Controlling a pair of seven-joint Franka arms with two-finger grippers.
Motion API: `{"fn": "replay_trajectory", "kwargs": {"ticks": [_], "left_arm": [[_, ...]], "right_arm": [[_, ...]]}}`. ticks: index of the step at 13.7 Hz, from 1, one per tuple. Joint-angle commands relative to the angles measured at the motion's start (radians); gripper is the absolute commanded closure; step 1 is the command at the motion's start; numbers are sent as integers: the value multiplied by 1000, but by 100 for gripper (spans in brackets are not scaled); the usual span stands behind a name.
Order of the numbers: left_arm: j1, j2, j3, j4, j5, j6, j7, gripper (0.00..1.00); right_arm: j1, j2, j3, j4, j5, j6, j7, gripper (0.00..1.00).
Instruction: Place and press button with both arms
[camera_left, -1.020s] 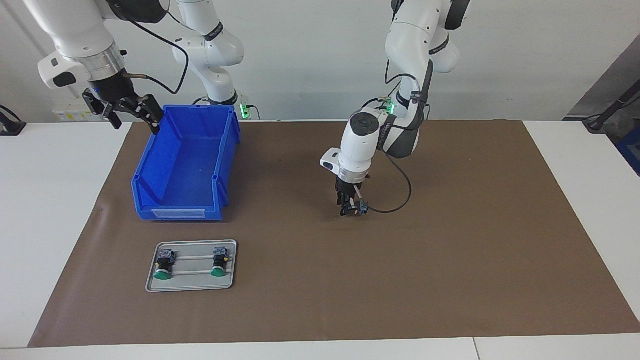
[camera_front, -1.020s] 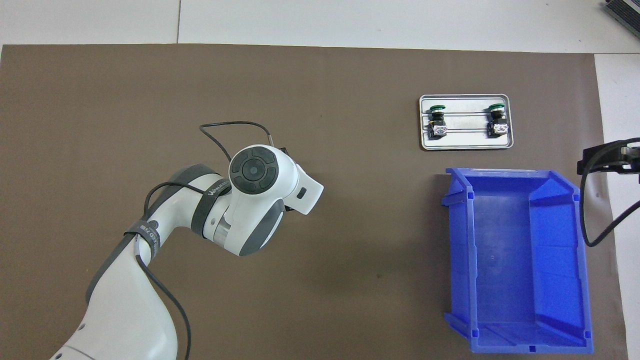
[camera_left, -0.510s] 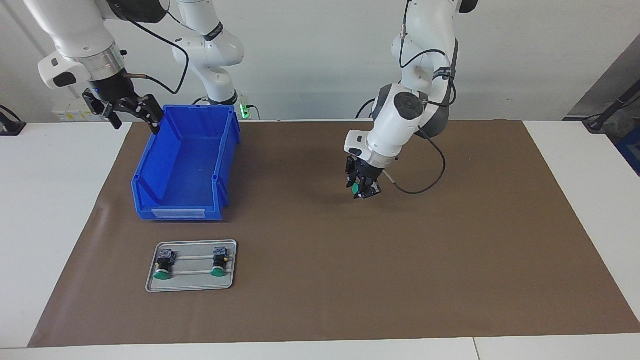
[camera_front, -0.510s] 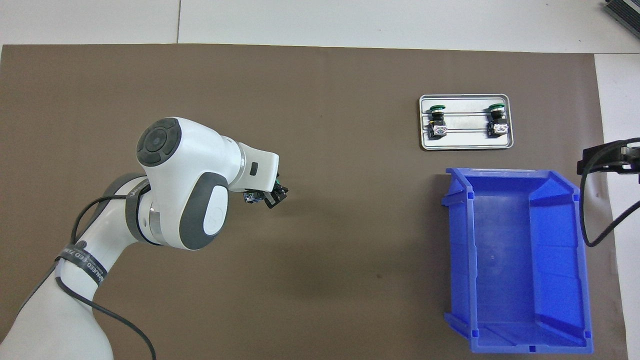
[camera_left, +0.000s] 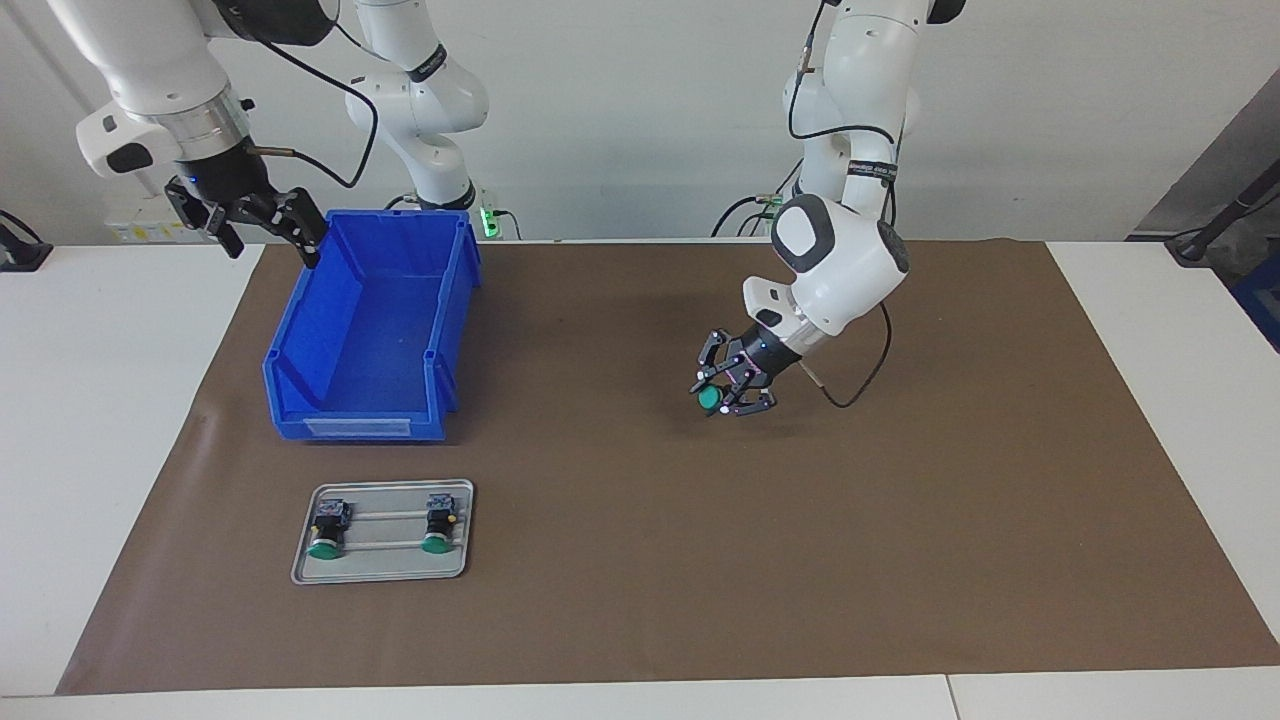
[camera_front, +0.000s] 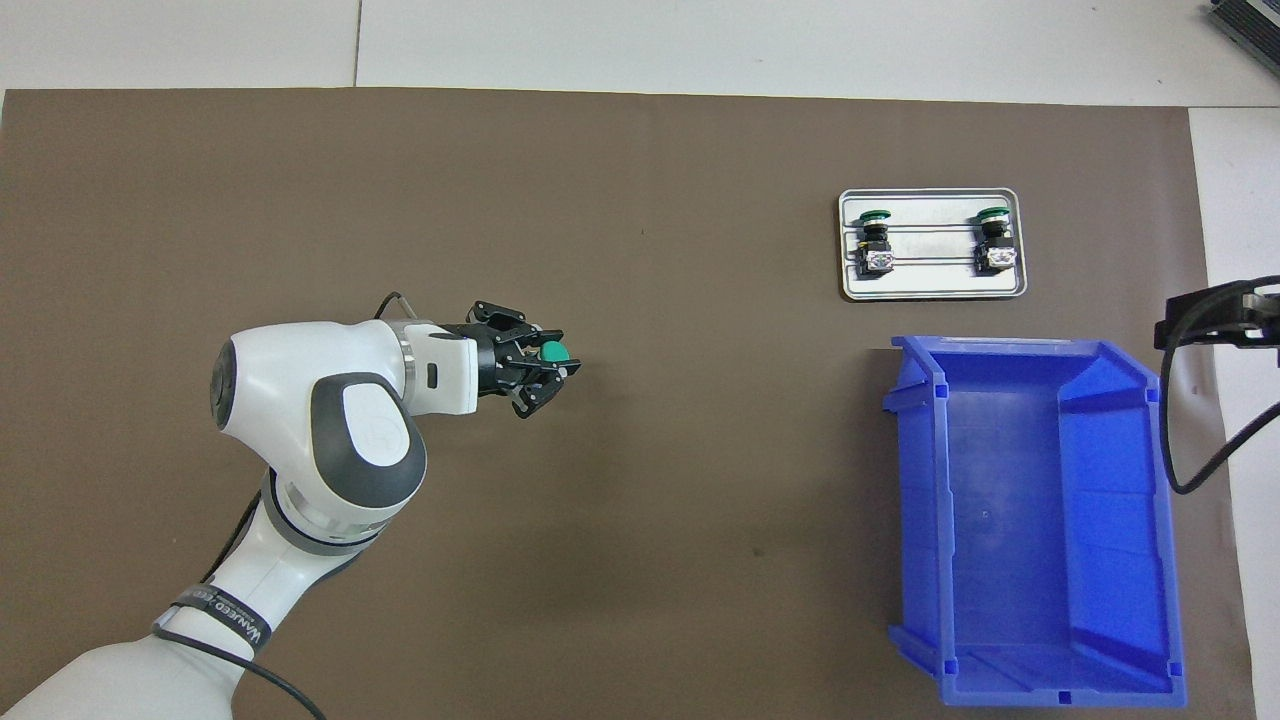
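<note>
The brown mat (camera_left: 900, 560) leaves wide bare room around the middle and toward the left arm's end of the white surface (camera_left: 100, 420); over that middle the left gripper (camera_left: 722, 391), tilted toward the right arm's end, is clamped on the button (camera_left: 710, 399), green cap outward, held in the air; the right gripper (camera_left: 262, 222), fingers apart, waits beside the upper rim of the blue plastic bin (camera_left: 352, 425); farther from the robots, a flat metal tray (camera_left: 385, 570) carries two more buttons (camera_left: 327, 532) lying apart; a pale wall backs the arms.
</note>
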Motion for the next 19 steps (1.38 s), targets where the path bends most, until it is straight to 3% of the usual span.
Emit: {"fn": "replay_trajectory", "kwargs": {"ticks": [1,5,7,9,12,15,19], "left_arm": [[42,-69,-6,-82,-162,8,172,100],[114,-58,-6,-105,-331,-88,400,100],[185,-29,-5,-125,-487,-231,590,100],[226,-27,-6,-133,-523,-305,626,100],[220,20,-6,-154,-801,-394,863,100],[223,20,-6,-185,-853,-499,907,100],[226,28,-3,-222,-851,-503,971,100]], "right_arm": [[-6,-27,4,-31,22,8,-5,0],[-6,-27,4,-35,22,8,-3,0],[-6,-27,4,-35,22,14,-2,0],[-6,-27,4,-35,22,14,-2,0],[-5,-27,6,-33,22,17,-5,0],[11,-23,3,-28,22,29,-16,0],[52,-15,-16,-19,7,29,-19,0]]}}
